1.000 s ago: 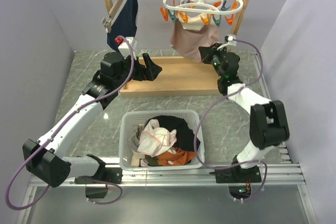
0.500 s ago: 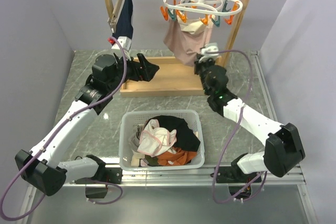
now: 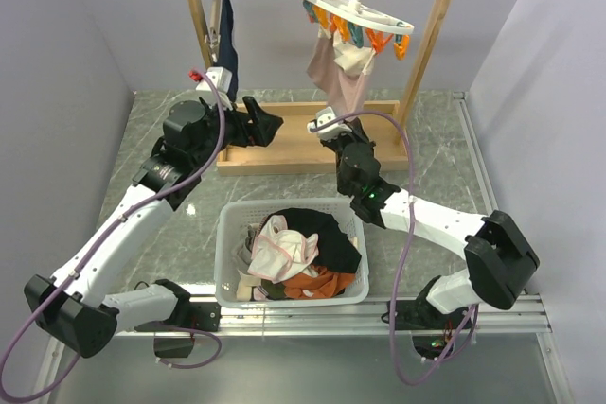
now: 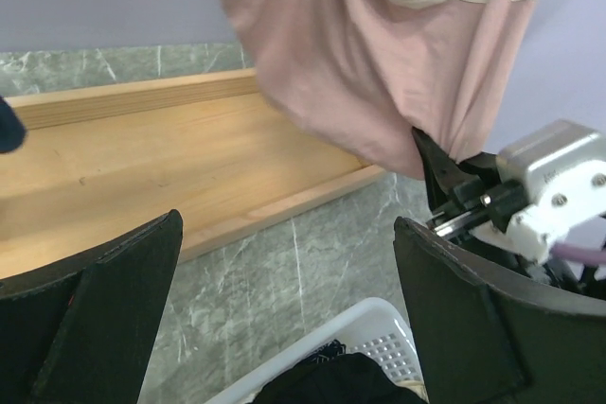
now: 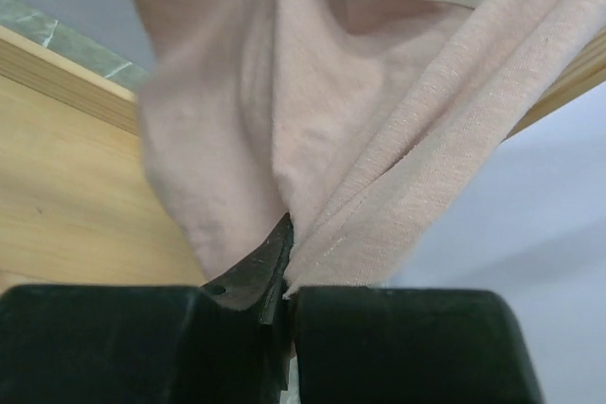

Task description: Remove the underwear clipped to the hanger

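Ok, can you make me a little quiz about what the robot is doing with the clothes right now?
1. True or false: the right hand is pinching the pink underwear that hangs from the peg hanger.
2. Where is the black underwear? A) in the basket B) clipped on the peg hanger C) in the right hand
3. Fill the gap: the left hand is ____ and holds nothing.
Key: 1 true; 2 A; 3 open.

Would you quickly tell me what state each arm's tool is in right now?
Left tool: open, holding nothing.
Right tool: shut on the pink-beige underwear.
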Controlling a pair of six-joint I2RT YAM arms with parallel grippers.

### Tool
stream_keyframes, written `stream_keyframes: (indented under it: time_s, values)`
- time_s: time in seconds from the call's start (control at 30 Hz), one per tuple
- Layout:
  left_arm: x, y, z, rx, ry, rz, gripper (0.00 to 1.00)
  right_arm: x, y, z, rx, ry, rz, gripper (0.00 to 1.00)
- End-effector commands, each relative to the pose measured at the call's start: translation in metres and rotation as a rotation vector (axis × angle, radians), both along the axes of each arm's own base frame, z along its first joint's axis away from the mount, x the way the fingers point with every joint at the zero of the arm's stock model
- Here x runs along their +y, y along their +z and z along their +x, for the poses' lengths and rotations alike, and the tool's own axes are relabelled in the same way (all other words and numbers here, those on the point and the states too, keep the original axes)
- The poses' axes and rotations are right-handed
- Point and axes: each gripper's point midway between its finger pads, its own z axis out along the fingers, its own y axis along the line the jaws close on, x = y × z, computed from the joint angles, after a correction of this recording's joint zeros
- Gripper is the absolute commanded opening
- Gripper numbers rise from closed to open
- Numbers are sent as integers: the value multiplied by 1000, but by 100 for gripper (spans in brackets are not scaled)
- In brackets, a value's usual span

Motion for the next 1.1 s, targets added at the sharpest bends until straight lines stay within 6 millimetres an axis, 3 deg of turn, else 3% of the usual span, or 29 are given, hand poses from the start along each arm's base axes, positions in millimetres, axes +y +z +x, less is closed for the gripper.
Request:
stream_keyframes:
  time_s: [0.0,0.13,0.33,0.37,0.4,0.47,0.5,0.53,0.6,0.63,0.8,0.87,1.03,1.07]
  values:
    - [0,25,6,-38,22,-25,100,0,31,-5,-73,-35,-8,0]
    - [-19,22,14,-20,-56,-23,99,15,55,-13,-116,57,34,0]
    - [-48,46,11,-82,-211,-66,99,20,81,-31,-171,169,139,0]
    - [-58,48,2,-92,-288,-66,99,26,92,-37,-182,232,172,0]
    - [-64,49,-2,-98,-333,-63,99,29,86,-38,-134,265,164,0]
    - [-73,54,-5,-120,-388,-53,99,37,109,-49,-129,366,287,0]
    - [-80,58,-12,-137,-443,-57,100,48,100,-51,-45,455,334,0]
    - [-83,58,-14,-145,-457,-55,99,51,118,-54,-40,503,383,0]
    - [-87,60,-21,-160,-493,-57,100,63,114,-61,69,593,457,0]
    - [-86,64,-23,-177,-500,-59,99,61,127,-61,67,607,478,0]
    - [-101,64,-41,-190,-606,-69,100,67,138,-70,113,683,552,4]
    - [-113,58,-44,-188,-617,-55,99,66,143,-69,128,712,584,0]
    - [-125,51,-23,-293,-438,29,99,70,146,-68,197,743,619,0]
    - [-132,50,-26,-309,-434,46,99,70,147,-69,201,751,627,0]
